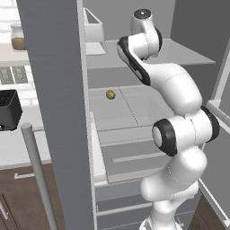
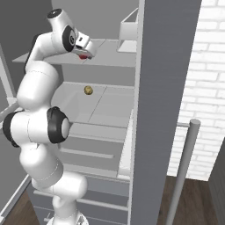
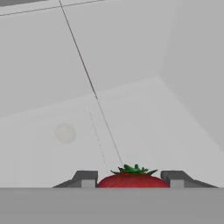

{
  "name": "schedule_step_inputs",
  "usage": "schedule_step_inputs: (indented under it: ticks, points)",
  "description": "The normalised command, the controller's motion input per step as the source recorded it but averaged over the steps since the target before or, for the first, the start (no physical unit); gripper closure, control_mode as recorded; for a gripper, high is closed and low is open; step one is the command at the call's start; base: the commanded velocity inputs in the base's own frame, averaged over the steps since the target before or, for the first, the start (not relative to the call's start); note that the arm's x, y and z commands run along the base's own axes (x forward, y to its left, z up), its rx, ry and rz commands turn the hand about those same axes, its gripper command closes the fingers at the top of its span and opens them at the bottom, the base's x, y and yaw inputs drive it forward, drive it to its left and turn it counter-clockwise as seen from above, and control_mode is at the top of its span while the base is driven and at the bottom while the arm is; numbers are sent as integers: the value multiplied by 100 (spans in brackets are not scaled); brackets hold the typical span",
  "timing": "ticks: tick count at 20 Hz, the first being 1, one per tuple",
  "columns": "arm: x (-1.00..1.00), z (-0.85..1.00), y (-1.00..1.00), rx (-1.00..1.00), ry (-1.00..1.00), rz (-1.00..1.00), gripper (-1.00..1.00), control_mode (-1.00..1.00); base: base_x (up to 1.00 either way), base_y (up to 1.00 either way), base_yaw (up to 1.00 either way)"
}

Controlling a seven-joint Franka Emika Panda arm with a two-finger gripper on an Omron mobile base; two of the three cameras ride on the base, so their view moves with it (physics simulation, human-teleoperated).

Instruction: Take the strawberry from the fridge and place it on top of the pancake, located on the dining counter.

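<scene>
Inside the open fridge (image 1: 134,112), the tool (image 3: 132,178) sits over the upper shelf (image 2: 110,57) with the strawberry (image 3: 132,179) between its two fingertips (image 3: 85,178), green leaves up; whether the tips press the fruit cannot be told. On the shelf below lies a small yellowish-brown round item (image 1: 110,94). No writing or labels can be read anywhere. A black toaster (image 1: 9,110) stands on the pale counter (image 1: 18,148) outside the door.
</scene>
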Motion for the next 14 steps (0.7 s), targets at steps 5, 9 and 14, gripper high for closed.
schedule_step_inputs:
  ticks: [5,9,14]
  points:
    - [-1,-15,0,2,-7,2,100,-100,0,0,0]
    - [0,0,-8,0,-24,23,100,-100,0,0,0]
    - [-26,0,-4,0,-9,23,100,-100,0,0,0]
